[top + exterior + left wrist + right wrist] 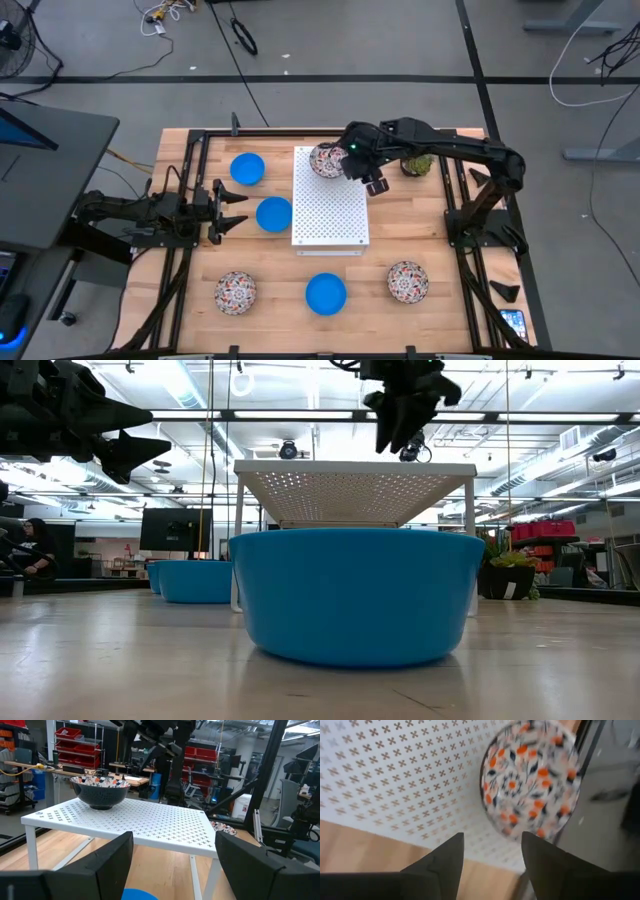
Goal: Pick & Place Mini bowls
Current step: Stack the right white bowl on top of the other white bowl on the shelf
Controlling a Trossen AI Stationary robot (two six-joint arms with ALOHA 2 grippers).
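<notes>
One floral bowl (pixel 326 160) sits on the far end of the white perforated board (pixel 330 212), and the right gripper (pixel 372 184) hangs just beside it, fingers apart and holding nothing. I'd lift straight clear so a finger doesn't nudge the bowl off the edge. The left gripper (pixel 236 209) waits open by a blue bowl (pixel 273 213).

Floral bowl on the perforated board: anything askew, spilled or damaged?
Nothing stands out. The floral bowl sits upright on the white perforated board, near its far end, fully supported. The right gripper is open above the board, apart from the bowl.
</notes>
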